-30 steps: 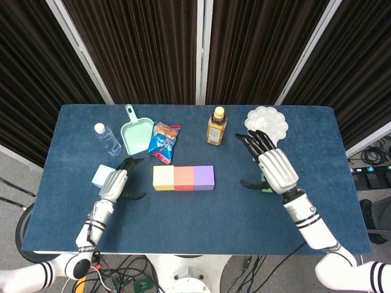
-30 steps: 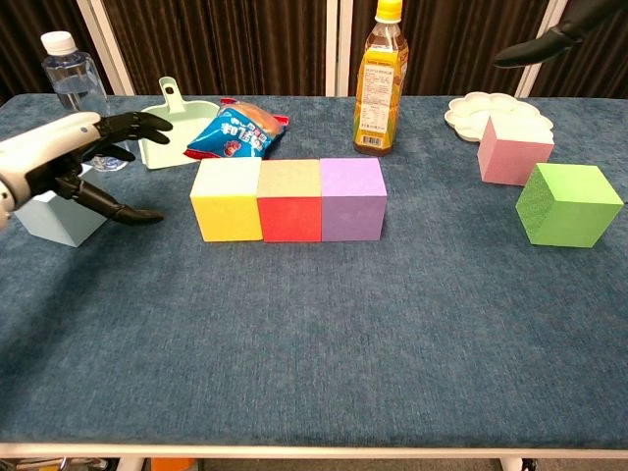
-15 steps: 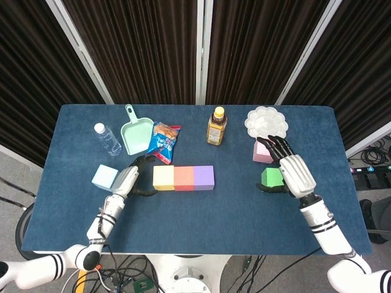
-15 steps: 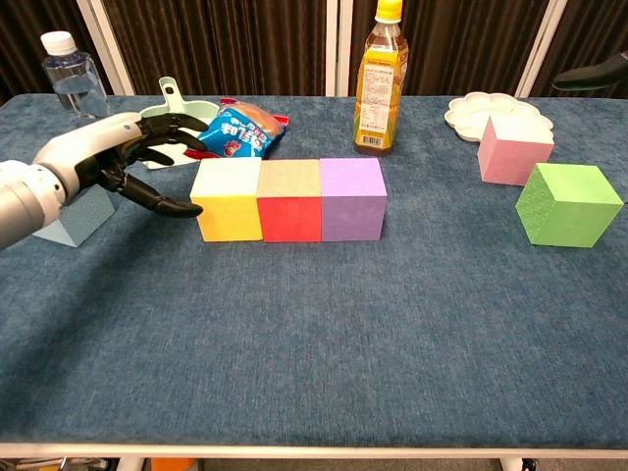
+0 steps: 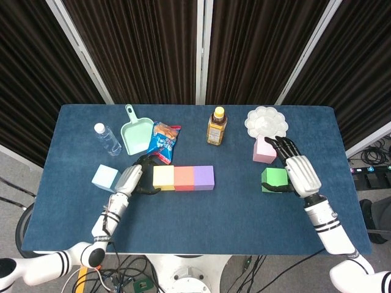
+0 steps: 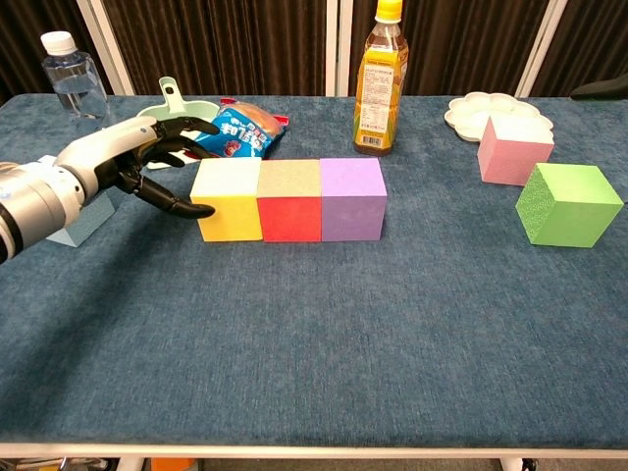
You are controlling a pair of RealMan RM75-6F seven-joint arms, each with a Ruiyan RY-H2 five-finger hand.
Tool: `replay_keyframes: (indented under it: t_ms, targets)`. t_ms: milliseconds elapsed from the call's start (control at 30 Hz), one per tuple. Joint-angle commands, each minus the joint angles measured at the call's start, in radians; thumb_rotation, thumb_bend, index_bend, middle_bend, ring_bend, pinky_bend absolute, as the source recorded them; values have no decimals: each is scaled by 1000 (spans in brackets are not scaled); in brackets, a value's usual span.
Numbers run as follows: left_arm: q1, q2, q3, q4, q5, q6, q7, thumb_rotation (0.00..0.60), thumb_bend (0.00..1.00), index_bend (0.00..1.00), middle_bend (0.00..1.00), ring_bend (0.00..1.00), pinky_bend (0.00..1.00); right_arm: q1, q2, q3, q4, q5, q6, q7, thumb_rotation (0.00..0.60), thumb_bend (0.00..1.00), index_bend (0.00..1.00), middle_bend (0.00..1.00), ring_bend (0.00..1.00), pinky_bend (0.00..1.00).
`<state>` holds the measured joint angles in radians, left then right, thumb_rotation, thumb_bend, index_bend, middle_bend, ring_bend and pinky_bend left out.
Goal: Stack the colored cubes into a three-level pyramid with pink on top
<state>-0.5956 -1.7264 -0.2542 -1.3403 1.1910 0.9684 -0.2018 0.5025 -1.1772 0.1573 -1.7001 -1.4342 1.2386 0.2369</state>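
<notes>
I can't read the bottle label: the print is too small.

The left robot hand (image 6: 132, 162) reaches in with fingers spread, one dark fingertip (image 6: 201, 209) touching the yellow cube (image 6: 228, 200). Beyond that cube, away from the hand, sit the red cube (image 6: 290, 200) and purple cube (image 6: 352, 198) — one touching row. Far across the worktop (image 6: 324, 334) lie the pink cube (image 6: 513, 149) and green cube (image 6: 568, 204).
</notes>
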Motion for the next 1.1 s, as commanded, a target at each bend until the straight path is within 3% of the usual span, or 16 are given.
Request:
replay_keyframes:
  t_ms: [33, 400, 1100]
  targets:
    - [-2, -7, -3, 5, -7, 6, 8, 600, 138, 130, 302, 0, 136, -3, -2, 2, 5, 3, -1, 0, 600, 31, 0, 107, 0, 0]
    - [12, -8, 7, 4, -5, 37, 10, 600, 198, 157, 387, 35, 137, -15, 0, 3, 6, 6, -7, -12, 600, 30, 0, 101, 0, 0]
    - [17, -35, 26, 27, 36, 64, -11, 600, 197, 157, 394, 41, 137, -37, 0, 5, 18, 3, -6, -16, 600, 30, 0, 101, 0, 0]
